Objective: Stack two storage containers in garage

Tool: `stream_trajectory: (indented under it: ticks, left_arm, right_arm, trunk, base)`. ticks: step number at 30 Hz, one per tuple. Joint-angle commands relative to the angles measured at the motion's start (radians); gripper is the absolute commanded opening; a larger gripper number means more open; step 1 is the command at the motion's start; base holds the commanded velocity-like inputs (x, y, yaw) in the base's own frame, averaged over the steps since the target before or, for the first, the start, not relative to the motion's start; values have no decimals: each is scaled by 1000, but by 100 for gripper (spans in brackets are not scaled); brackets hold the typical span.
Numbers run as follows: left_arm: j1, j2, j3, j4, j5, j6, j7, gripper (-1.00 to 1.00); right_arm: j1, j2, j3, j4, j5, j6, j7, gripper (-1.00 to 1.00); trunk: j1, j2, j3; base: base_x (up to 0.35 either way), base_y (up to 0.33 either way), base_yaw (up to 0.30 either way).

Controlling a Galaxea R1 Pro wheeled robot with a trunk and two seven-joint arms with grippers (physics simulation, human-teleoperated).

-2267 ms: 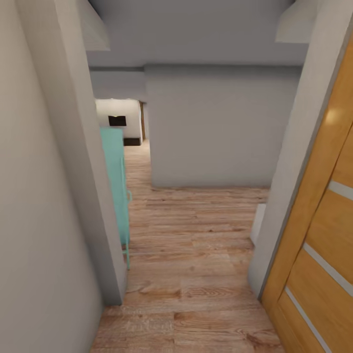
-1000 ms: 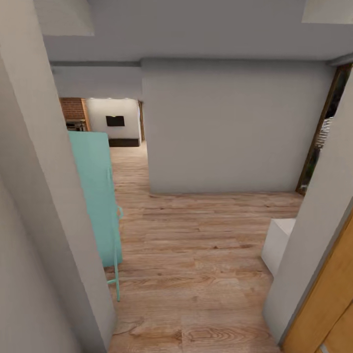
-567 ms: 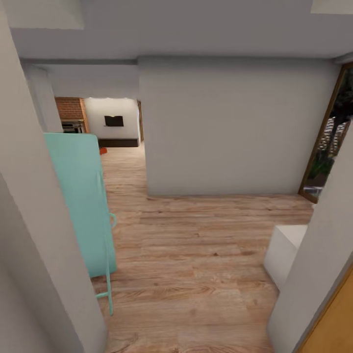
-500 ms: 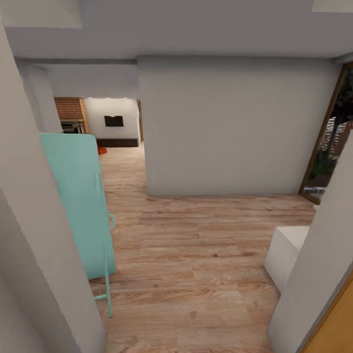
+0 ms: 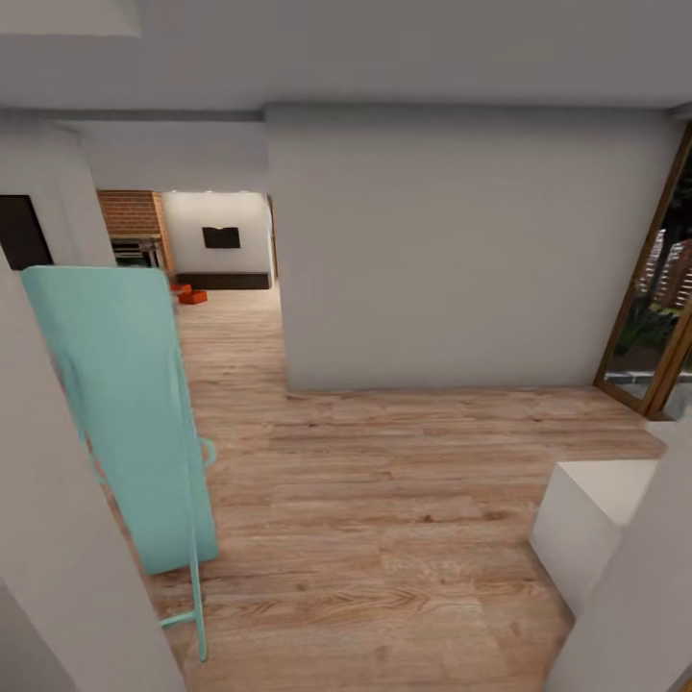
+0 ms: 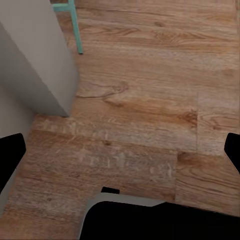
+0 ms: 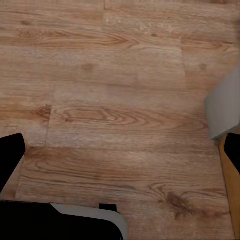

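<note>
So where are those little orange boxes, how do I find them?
Look past the big grey wall in the middle, through the opening on its left side, to the far room with the red brick chimney. The storage containers sit on the wood plank floor just below that chimney. They are the bright orange-red things, far behind the tall mint-green panel.

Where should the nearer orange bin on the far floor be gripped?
Likely the upper rim of the bin, from above, since it lies low and flat on the wood floor. It is too small and far here to tell which wall is freest.
</note>
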Motion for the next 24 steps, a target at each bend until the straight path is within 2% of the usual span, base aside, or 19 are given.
stream_trajectory:
  ticks: [1,24]
  left_arm:
    - [0,0,-9,1,3,-3,7,100]
    - [0,1,-9,1,3,-3,7,100]
  right_arm:
    - [1,0,7,-2,6,1,-10,100]
    - [1,0,7,-2,6,2,-10,100]
  trunk:
    - [1,0,0]
    - [1,0,0]
  base:
    - [325,0,0]
    - [325,0,0]
